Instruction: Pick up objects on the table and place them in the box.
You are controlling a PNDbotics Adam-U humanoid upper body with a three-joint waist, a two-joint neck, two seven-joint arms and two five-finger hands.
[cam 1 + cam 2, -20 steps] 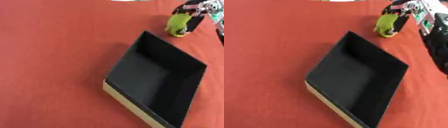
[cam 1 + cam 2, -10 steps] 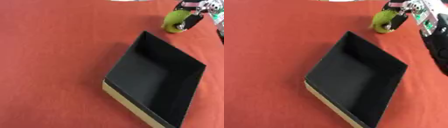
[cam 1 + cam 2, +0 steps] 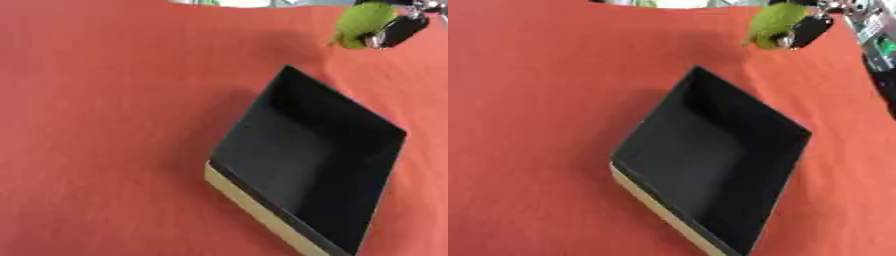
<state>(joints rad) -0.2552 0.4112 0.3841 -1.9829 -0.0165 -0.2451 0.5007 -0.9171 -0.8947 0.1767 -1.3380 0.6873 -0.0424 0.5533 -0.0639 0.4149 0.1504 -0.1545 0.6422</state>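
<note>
A yellow-green object (image 3: 360, 24), rounded and somewhat oval with a matte, slightly mottled skin, sits near the top right of both views, beyond the far corner of the box (image 3: 306, 165) and clear of its rim. What it is exactly cannot be made out; only its colour and blunt, fruit-like shape are readable. The robot's right hand (image 3: 808, 31) comes in from the upper right corner and has its black fingers curled against the right side of the object, grasping it; the object is lifted clear of the cloth beneath. The box is a shallow open rectangle lying diagonally on the red tablecloth (image 3: 105, 100), one corner pointing up toward the held object. Its inside is black, both floor and walls, while the outer wall along the near edge is a pale tan, like bare cardboard. Nothing lies inside it. The left hand shows in neither view. A strip of paler surface shows past the cloth's far edge.
</note>
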